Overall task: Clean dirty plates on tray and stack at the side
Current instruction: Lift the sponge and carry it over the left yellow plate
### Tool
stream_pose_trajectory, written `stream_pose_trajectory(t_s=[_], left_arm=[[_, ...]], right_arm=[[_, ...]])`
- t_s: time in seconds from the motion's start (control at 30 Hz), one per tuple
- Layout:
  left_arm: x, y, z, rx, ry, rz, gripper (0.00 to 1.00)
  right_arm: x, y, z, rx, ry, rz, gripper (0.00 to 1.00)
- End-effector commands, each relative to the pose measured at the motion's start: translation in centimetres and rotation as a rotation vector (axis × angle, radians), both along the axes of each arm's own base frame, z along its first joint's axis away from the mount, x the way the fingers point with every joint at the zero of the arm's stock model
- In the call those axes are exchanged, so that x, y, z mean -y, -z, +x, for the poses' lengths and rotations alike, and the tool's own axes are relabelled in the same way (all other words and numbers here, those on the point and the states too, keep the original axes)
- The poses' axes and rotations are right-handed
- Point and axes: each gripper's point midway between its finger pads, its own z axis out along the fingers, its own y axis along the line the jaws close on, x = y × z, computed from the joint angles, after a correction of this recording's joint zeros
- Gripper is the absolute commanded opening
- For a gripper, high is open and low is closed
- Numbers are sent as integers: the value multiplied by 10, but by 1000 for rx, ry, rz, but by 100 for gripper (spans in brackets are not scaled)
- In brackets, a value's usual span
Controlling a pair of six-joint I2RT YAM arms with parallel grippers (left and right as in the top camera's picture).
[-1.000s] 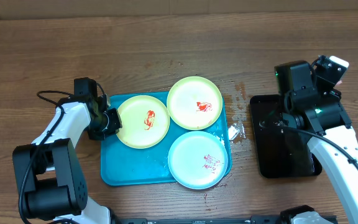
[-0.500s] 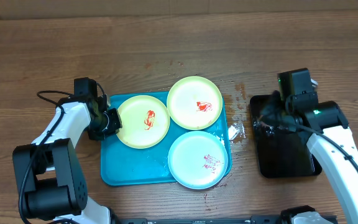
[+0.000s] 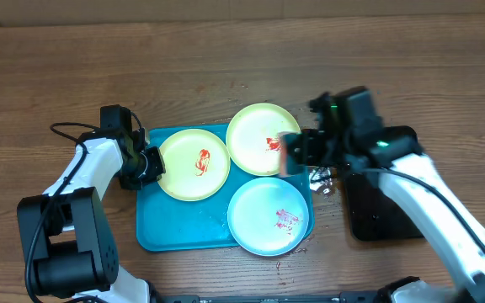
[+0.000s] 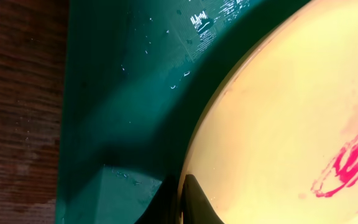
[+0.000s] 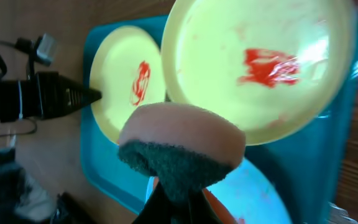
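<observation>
The turquoise tray holds three plates. A yellow-green plate with a red smear lies at the left. A second yellow-green plate is at the top right, and a light-blue plate at the bottom right. My left gripper is shut on the left plate's rim; the left wrist view shows its fingertips pinching the rim of this plate. My right gripper is shut on a pink sponge with a dark scouring side. It hovers above the plates by the top-right plate.
A black tray lies right of the turquoise tray, partly under my right arm. A small crumpled clear scrap and wet spots lie between the two trays. A black cable loops by my left arm.
My right arm has swung left from above the black tray to over the turquoise tray's right side, with the sponge in its jaws. The left arm and the plates have not moved.
</observation>
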Motion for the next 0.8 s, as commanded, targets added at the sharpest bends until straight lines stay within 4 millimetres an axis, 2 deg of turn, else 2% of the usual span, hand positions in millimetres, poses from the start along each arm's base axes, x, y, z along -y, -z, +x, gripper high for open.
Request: stream_pose_trajectory(t_s=[0.0, 0.2, 0.37, 0.53, 0.67, 0.77], left_arm=[[-1, 0, 1, 0, 24, 6, 5], [2, 1, 1, 1, 49, 8, 5], [5, 1, 1, 2, 71, 15, 4], [6, 1, 0, -1, 72, 14, 5], [6, 1, -2, -9, 72, 12, 5], [8, 1, -2, -11, 77, 12, 4]], right_arm=[[-38, -5, -4, -35, -122, 94, 4], [-94, -5, -4, -27, -273, 113, 4], [-134, 13, -10, -59, -365, 154, 4], [-162, 32, -17, -123, -436, 264, 4], [-174, 59, -15, -169, -453, 294, 4], [-179, 66, -10, -155, -458, 307, 4]])
